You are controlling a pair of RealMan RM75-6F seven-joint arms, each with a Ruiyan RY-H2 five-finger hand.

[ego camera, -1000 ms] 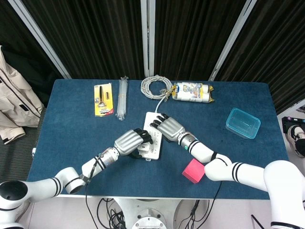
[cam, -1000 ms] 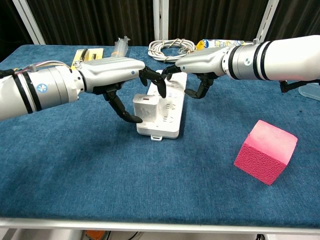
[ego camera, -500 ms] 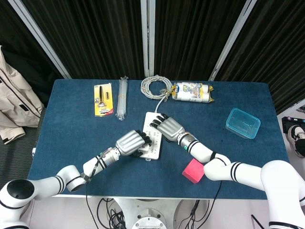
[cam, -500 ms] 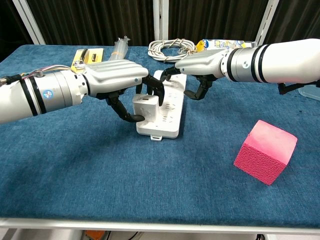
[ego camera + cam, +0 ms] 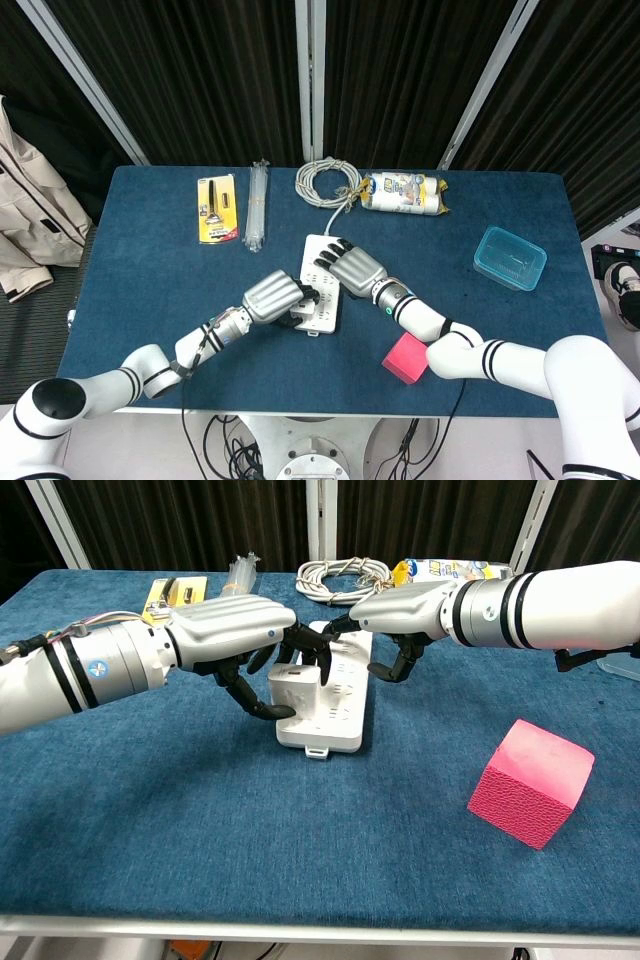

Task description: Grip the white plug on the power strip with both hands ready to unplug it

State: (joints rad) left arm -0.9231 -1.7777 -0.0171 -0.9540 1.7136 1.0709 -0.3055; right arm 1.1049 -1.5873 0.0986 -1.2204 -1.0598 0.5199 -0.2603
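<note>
Plug [image 5: 297, 687] sits seated at the near end of power strip [image 5: 330, 702], table centre. Left hand [image 5: 235, 640] arrives from 8 o'clock, fingers curled round the plug's near and far faces, likely for a straight upward pull. Right hand [image 5: 400, 608] lies from 4 o'clock, fingers spread over the strip's far half, seemingly bracing it down. Pink block [image 5: 536, 783] rests apart at 4 o'clock.

Left robot hand curled round the plug, right hand spread over the strip

Both arms are glossy white with black bands near the wrists. The left hand [image 5: 235, 630] and right hand [image 5: 395, 605] have silver-grey backs and black fingers. The left forearm carries a round blue mark and thin coloured wires.
</note>
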